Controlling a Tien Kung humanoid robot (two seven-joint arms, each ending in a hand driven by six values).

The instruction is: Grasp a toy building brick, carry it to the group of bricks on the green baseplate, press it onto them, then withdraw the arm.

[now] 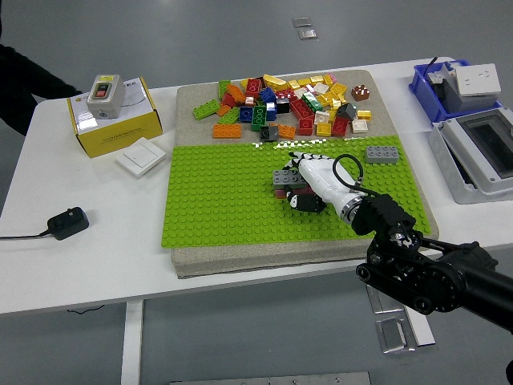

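My right hand (298,191), white with black fingers, lies near the middle of the green baseplate (216,200). Its fingers curl around a small group of bricks topped by a grey brick (283,177). A darker brick shows under the fingers, mostly hidden. A lone grey brick (381,154) stands on the baseplate's far right part, apart from the hand. Behind the baseplate, a heap of loose coloured bricks (280,104) covers the beige mat. The left arm does not show.
A yellow box (112,122) with a grey switch on top, a white switch plate (141,157) and a black adapter (66,222) lie at left. A blue bin (449,84) and a grey enclosure (481,156) stand at right. A person's dark sleeve (16,88) shows at the left edge.
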